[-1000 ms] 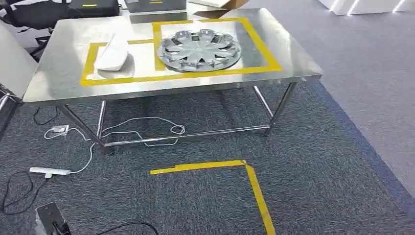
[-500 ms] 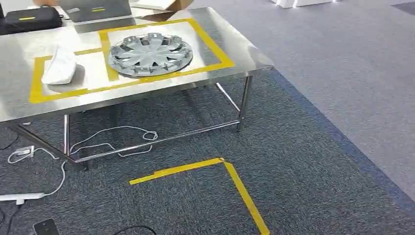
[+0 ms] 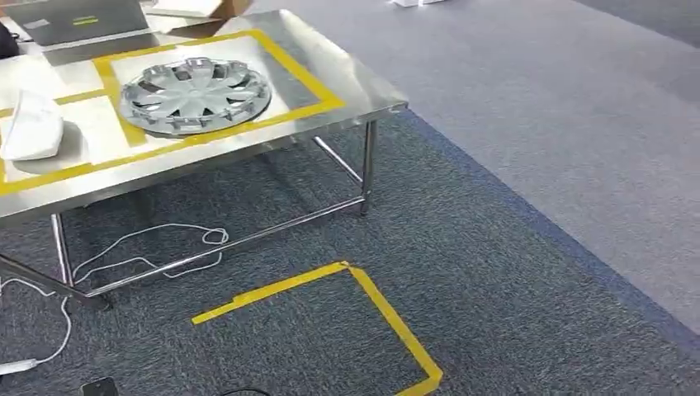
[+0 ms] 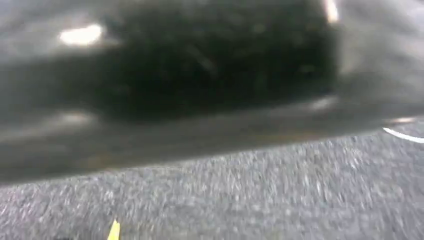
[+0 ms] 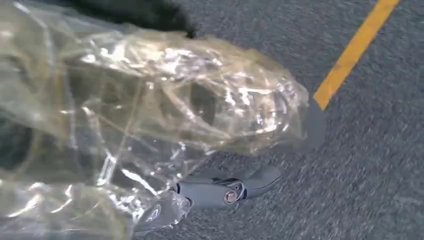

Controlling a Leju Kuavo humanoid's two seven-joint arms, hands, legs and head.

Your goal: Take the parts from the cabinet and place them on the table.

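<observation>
The hubcap (image 3: 195, 94) lies flat inside the yellow tape box (image 3: 318, 85) on the table (image 3: 376, 101), at about 11 o'clock from me, so that part looks put away. A white part (image 3: 33, 125) sits in the next box, at 10 o'clock. My right hand (image 5: 227, 189) hangs over the carpet (image 5: 380, 165) under a clear plastic cover (image 5: 145, 115); one finger pokes out, and I cannot tell if it holds anything. My left hand I cannot tell either.

Silver hubcap (image 3: 195, 94) and white part (image 3: 33, 125) flat on steel table (image 3: 347, 78).
</observation>
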